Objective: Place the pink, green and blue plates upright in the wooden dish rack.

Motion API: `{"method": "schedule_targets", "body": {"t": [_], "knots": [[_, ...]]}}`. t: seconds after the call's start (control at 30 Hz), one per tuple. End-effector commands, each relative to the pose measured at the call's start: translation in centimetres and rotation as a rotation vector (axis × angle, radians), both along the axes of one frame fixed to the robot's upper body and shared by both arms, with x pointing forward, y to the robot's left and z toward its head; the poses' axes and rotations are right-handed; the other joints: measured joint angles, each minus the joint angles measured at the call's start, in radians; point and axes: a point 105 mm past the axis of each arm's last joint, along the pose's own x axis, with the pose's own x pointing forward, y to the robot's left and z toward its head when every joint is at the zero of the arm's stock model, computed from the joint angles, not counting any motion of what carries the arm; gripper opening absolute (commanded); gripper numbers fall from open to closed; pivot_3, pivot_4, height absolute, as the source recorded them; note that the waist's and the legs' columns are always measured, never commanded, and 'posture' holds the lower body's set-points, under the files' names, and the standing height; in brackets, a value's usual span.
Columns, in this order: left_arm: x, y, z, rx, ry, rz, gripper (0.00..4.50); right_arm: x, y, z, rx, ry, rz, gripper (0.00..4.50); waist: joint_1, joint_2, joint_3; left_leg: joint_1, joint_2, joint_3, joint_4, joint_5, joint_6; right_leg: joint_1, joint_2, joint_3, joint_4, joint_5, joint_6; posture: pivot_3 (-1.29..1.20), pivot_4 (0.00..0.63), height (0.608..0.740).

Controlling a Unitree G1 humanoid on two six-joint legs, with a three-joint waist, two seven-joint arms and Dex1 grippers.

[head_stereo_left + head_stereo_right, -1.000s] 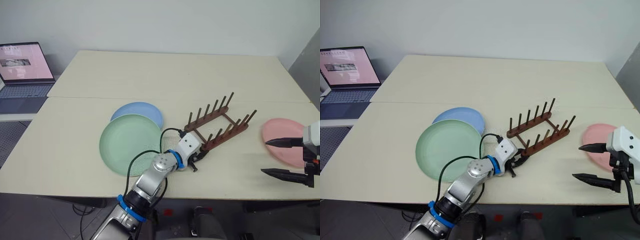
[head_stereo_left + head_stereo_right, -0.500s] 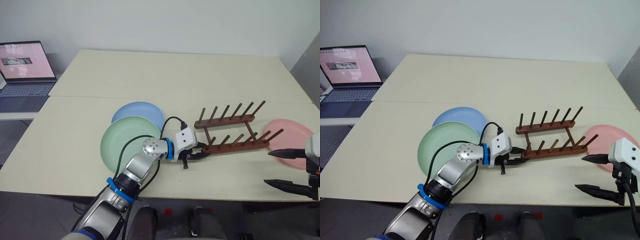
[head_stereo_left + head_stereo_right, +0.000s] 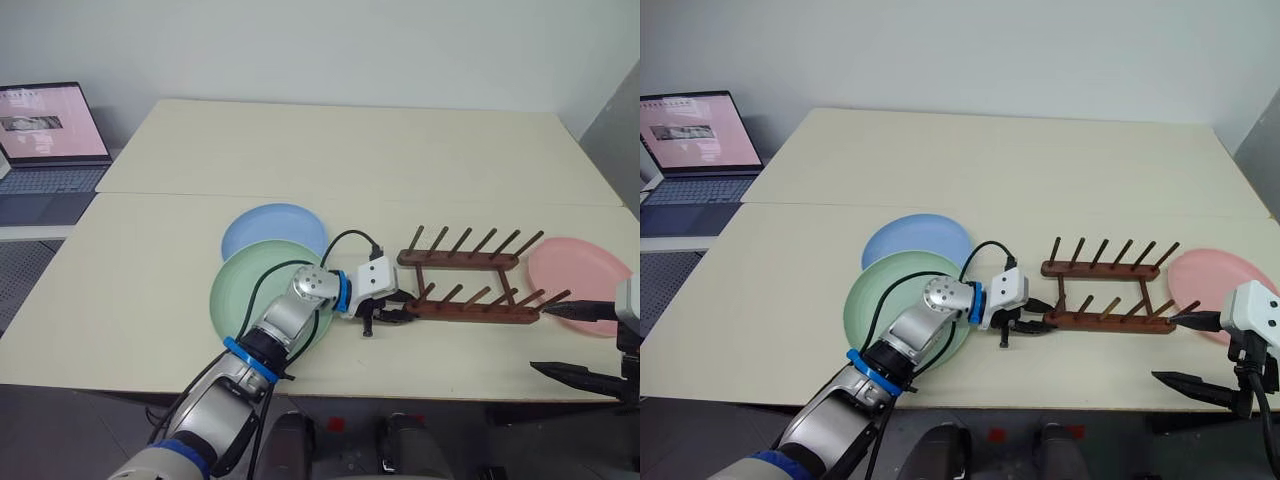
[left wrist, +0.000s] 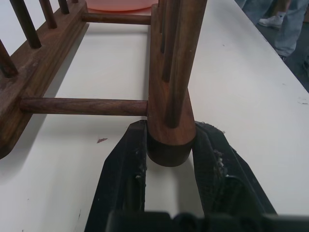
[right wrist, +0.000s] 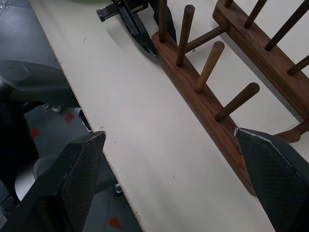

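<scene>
Rack first: your left gripper [image 4: 166,150] has its two black fingers [image 4: 123,164] clamped on the rounded end of the near base bar of the wooden dish rack [image 3: 468,290], one finger on each side of the bar, with the first upright peg rising just past the fingertips. You should expect stiff, light wood that will pivot and slide on the smooth table [image 3: 330,150] rather than flex, and a pinch at one bar end gives you little control over the far end, so a low hold near a crossbar would likely steady it better. Your right gripper [image 3: 572,340] stands wide open with nothing in it, its fingers spread either side of the rack's other end and the table edge. The pink plate [image 3: 580,270] lies flat just beyond those open fingers, touching or nearly touching the rack's end; I cannot tell which. The green plate [image 3: 250,290] lies flat behind your left fingers, under the forearm, overlapping the blue plate [image 3: 270,228] beyond it. All three look rigid, matte and light, and you would best take them by the raised rim, since they sit flush on the table. Every slot between the pegs is empty, so no plate is racked yet
</scene>
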Motion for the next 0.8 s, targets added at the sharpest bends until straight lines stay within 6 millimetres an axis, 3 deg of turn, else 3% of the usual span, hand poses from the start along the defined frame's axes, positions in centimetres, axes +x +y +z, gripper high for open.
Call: {"method": "schedule_targets", "body": {"t": [0.03, 0.3, 0.43, 0.57, 0.7, 0.8], "knots": [[1.0, -0.3, 2.3, -0.070, -0.061, 0.005, 1.40, 0.2, 0.3, 0.6, -0.012, -0.034, 0.008, 4.50, -0.001, 0.000, 0.000, 0.000, 0.000, 0.000, 0.000, 0.000, 0.000, 0.000, 0.000, 0.000, 0.000, 0.000, 0.000, 0.00, 0.150, 0.740], [1.2, 2.2, 4.0, -0.087, -0.111, 0.015, 3.86, 0.5, 0.3, 0.5, -0.010, -0.037, 0.009, 4.50, -0.003, 0.000, 0.000, 0.000, 0.000, 0.000, -0.001, 0.000, 0.000, 0.000, 0.000, 0.000, 0.000, 0.000, 0.000, 0.00, 0.150, 0.740], [0.3, 4.0, 5.2, -0.093, -0.117, 0.013, 3.86, 0.7, 0.3, 0.4, -0.020, -0.043, 0.005, 4.50, -0.003, 0.000, 0.000, 0.000, 0.001, 0.000, -0.001, 0.000, 0.000, 0.000, 0.000, 0.000, 0.000, 0.000, 0.000, 0.00, 0.150, 0.740], [-1.2, 8.1, 6.2, -0.029, -0.151, 0.016, 3.86, 1.1, -0.2, 0.1, -0.052, -0.048, -0.014, 4.50, -0.006, 0.000, 0.000, 0.001, 0.002, 0.000, -0.001, 0.000, 0.000, 0.000, 0.000, 0.001, 0.000, 0.000, 0.000, 0.00, 0.150, 0.740], [-3.3, 10.9, 6.4, 0.044, -0.107, -0.001, 3.02, 1.7, -0.7, -0.5, -0.096, -0.064, -0.042, 4.50, -0.007, 0.000, 0.000, 0.001, 0.003, 0.000, -0.001, 0.000, 0.000, 0.000, 0.000, 0.000, 0.001, 0.000, -0.001, 0.00, 0.150, 0.740], [-5.1, 10.7, 5.6, 0.088, -0.089, -0.052, 2.07, 2.0, -0.9, -1.0, -0.118, -0.060, -0.048, 4.32, -0.003, 0.000, 0.000, 0.001, 0.004, 0.000, -0.001, 0.000, 0.000, 0.000, -0.001, 0.001, 0.000, 0.000, 0.000, 0.00, 0.150, 0.740]]}}
